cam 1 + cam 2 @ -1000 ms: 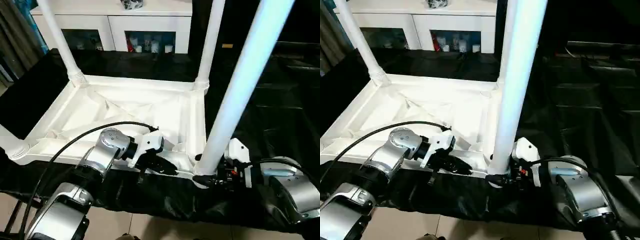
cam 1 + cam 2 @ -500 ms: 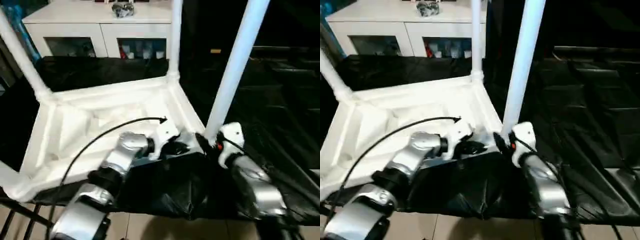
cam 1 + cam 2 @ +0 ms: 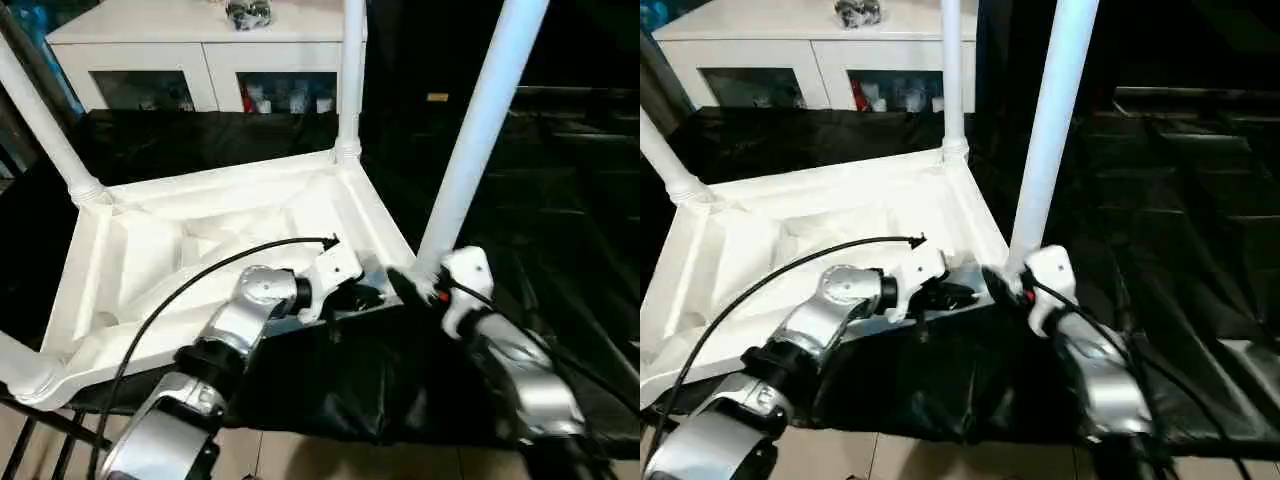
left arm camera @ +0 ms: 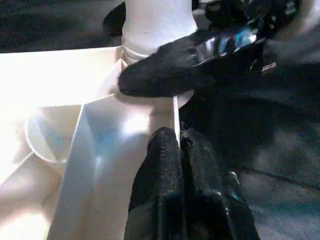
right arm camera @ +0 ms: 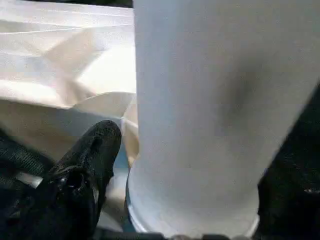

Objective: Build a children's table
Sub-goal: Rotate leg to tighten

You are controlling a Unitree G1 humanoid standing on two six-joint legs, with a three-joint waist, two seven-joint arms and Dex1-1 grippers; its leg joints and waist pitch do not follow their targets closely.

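I have the table top [image 3: 200,250] lying upside down on the black cloth [image 3: 560,250]. My right gripper [image 3: 415,288] clamps the near leg [image 3: 480,130] at its corner socket; my left gripper [image 4: 175,165] looks pinched on the rim, I think. If the leg tilts, it could jam or pop out.

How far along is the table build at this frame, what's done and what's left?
Nearly finished. The tabletop lies upside down with legs standing in its corner sockets: far right leg, far left leg, and one at the near left corner. In hand: the right gripper grips the base of the near right leg at its socket while the left gripper pinches the tabletop rim. Left: confirm seating, then flip upright.
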